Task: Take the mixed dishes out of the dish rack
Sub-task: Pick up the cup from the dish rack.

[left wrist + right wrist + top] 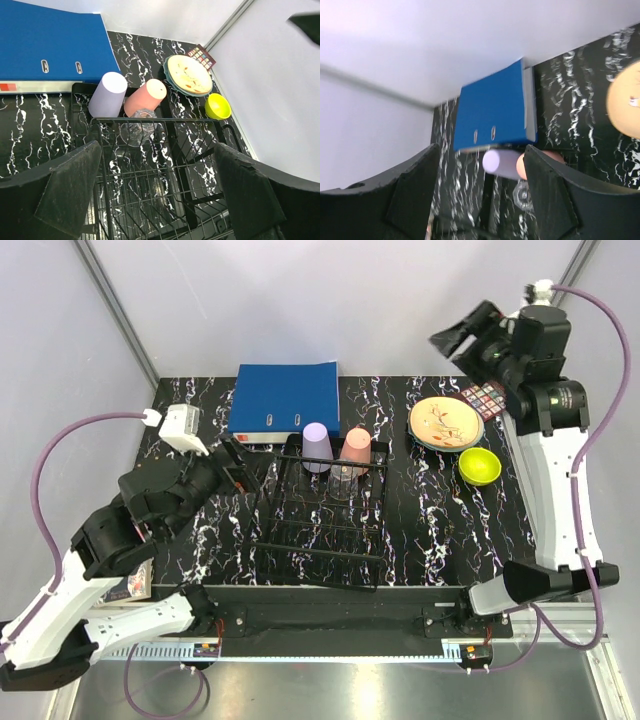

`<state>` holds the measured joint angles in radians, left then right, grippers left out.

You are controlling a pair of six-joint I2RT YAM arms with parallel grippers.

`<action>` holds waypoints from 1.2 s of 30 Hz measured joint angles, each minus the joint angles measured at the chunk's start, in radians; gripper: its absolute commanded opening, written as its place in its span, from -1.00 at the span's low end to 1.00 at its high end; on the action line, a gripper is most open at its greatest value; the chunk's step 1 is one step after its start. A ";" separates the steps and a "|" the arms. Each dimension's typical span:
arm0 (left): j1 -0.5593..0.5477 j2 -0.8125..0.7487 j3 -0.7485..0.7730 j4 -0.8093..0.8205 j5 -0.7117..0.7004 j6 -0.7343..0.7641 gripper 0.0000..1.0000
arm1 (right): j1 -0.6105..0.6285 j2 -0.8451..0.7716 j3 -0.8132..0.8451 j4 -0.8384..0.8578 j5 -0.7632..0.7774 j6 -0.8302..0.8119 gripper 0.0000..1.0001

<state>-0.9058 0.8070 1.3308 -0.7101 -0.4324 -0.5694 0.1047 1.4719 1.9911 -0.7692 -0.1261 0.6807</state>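
Observation:
The black wire dish rack (320, 530) stands mid-table. At its far end are an upturned lilac cup (317, 445), an upturned salmon-pink cup (356, 448) and a clear glass (343, 480). The peach plate (446, 422) lies on a teal plate on the table right of the rack, with the yellow bowl (479, 465) beside it. My left gripper (236, 466) is open and empty at the rack's far left corner. In its wrist view the gripper (160, 195) is over the rack (165, 200), with both cups (107, 95) (145, 97) and the glass (137, 129) ahead. My right gripper (460, 338) is open, empty and raised high at the back right.
A blue binder (285, 398) lies behind the rack. A small colourful card (485, 395) lies by the plates. In the right wrist view the open gripper (482, 200) faces the binder (495, 110), the lilac cup (502, 163) and the plate edge (625, 100).

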 measured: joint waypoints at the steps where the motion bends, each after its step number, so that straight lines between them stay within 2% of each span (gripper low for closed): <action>1: 0.000 0.001 0.000 -0.001 -0.002 0.003 0.98 | 0.032 0.000 0.022 -0.013 0.002 -0.023 0.53; 5: 0.000 0.014 0.000 -0.003 -0.010 0.012 0.98 | 0.149 0.010 -0.002 -0.084 0.024 -0.134 0.67; 11: 0.000 0.048 -0.003 -0.006 -0.043 0.020 0.98 | 0.260 0.101 -0.226 -0.109 0.122 -0.224 0.89; 12: 0.000 0.049 -0.006 -0.007 -0.050 0.020 0.98 | 0.274 0.108 -0.270 -0.098 0.134 -0.232 0.99; 15: 0.000 0.054 -0.011 -0.007 -0.079 0.019 0.98 | 0.295 0.107 -0.360 -0.060 0.144 -0.243 0.99; 29: 0.000 0.105 -0.032 -0.005 -0.130 0.032 0.98 | 0.312 0.304 -0.275 0.022 0.057 -0.266 0.99; 36: 0.000 0.013 -0.161 0.030 -0.131 0.055 0.98 | 0.374 0.391 -0.216 0.025 0.057 -0.276 1.00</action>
<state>-0.9058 0.8204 1.1694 -0.6800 -0.5636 -0.5148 0.4789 1.8626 1.7752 -0.7444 -0.0692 0.4046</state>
